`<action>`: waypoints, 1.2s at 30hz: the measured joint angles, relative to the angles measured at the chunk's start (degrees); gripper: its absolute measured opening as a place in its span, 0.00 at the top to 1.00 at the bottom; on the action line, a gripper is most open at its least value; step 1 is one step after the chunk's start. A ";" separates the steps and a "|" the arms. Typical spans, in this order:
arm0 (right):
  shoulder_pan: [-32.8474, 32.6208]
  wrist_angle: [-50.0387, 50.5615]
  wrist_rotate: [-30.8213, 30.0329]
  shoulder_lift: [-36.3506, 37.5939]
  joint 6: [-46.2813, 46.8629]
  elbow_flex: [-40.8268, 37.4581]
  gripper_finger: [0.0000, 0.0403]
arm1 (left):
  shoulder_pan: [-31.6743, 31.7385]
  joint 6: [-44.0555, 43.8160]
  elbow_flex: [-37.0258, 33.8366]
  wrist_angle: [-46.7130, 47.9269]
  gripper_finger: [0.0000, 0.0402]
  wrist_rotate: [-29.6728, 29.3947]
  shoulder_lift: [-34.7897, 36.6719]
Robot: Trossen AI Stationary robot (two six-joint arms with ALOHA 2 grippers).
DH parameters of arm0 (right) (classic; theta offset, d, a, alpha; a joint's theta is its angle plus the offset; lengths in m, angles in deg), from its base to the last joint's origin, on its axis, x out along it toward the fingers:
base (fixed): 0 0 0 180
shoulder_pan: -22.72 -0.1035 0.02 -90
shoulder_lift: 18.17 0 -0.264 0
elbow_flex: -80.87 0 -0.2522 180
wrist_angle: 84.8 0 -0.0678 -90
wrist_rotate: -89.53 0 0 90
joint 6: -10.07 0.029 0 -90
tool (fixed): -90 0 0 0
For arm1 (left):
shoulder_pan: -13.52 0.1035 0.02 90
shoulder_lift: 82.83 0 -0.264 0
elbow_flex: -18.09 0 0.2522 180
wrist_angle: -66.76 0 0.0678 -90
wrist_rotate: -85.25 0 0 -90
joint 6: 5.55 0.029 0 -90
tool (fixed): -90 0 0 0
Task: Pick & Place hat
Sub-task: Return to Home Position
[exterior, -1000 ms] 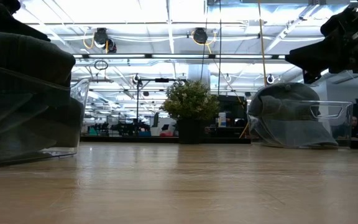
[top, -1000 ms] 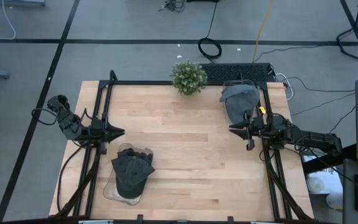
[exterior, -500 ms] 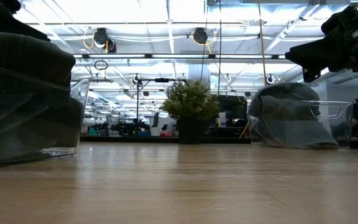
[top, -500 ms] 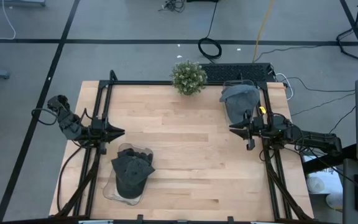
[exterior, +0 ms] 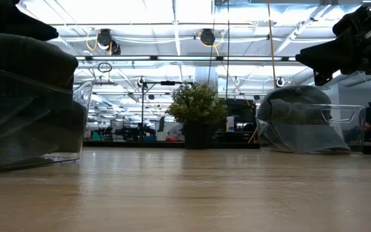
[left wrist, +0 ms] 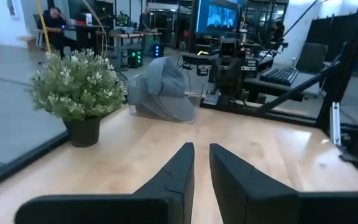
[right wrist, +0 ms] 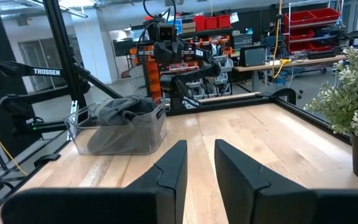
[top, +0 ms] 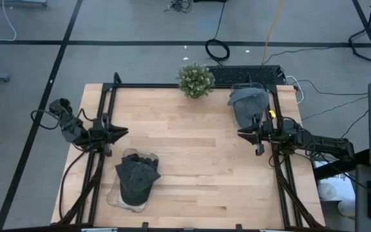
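A dark hat (top: 136, 179) lies in a clear bin (top: 113, 198) at the table's near left; the right wrist view shows that hat (right wrist: 122, 108) in its bin too. A grey hat (top: 248, 102) lies in a second clear bin at the far right, also visible as the grey hat (left wrist: 164, 87) from the left wrist. My left gripper (top: 125, 132) hovers at the left edge, just beyond the dark hat, slightly open and empty. My right gripper (top: 239, 133) hovers at the right edge, on the near side of the grey hat, slightly open and empty.
A small potted plant (top: 195, 80) stands at the middle of the far edge. A black frame (top: 172, 86) runs along the far, left and right edges. Bare wood (top: 192, 154) spreads between the two bins. People sit at desks in the room beyond the table.
My left gripper has shifted a little toward the far edge, and more of it now shows above the dark hat's bin in the low view. The right arm and both hats have kept still.
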 joint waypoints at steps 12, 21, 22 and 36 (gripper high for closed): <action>0.00 -0.02 -0.01 -0.02 -3.60 0.00 0.83 | 1.45 12.41 -14.97 -26.63 0.84 25.28 -0.07; -0.01 -0.62 0.01 -0.02 -2.79 0.00 0.83 | 16.30 11.02 -14.96 -26.33 0.84 43.20 -1.43; 0.00 -0.64 0.01 0.00 -2.80 0.00 0.83 | 18.25 11.19 -14.97 -26.55 0.84 45.92 -1.96; -0.01 -1.42 0.04 -0.02 -0.88 0.00 0.83 | 32.99 7.55 -14.75 -22.38 0.84 41.71 -8.60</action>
